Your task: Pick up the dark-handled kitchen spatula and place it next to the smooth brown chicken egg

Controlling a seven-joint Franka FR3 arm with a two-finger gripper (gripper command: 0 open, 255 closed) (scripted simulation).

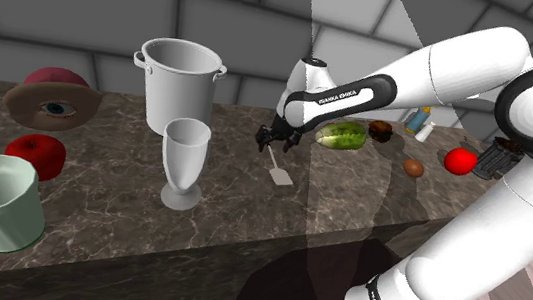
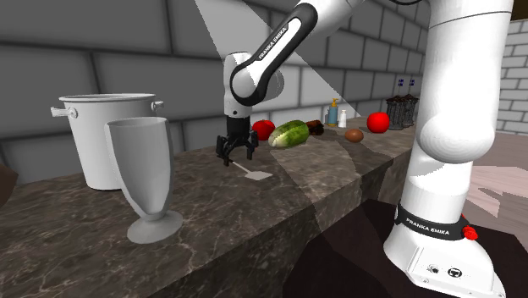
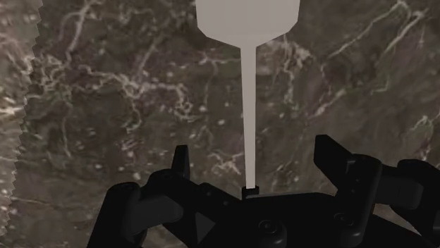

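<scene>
Spatula [image 1: 279, 174]: flat on the dark marbled counter [image 1: 349, 207], pale blade toward the front edge, thin shaft running back to a small dark handle end. Probably light and stiff, lying low, apt to slide on the smooth stone; best taken squarely across the handle. Straddled there by the gripper [image 3: 255, 160], fingers apart, not clasping. Well apart from the brown egg [image 1: 412, 167], off to the shoulder view's right.

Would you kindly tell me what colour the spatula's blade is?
The spatula's blade is pale greyish white, best seen in the wrist view.
</scene>
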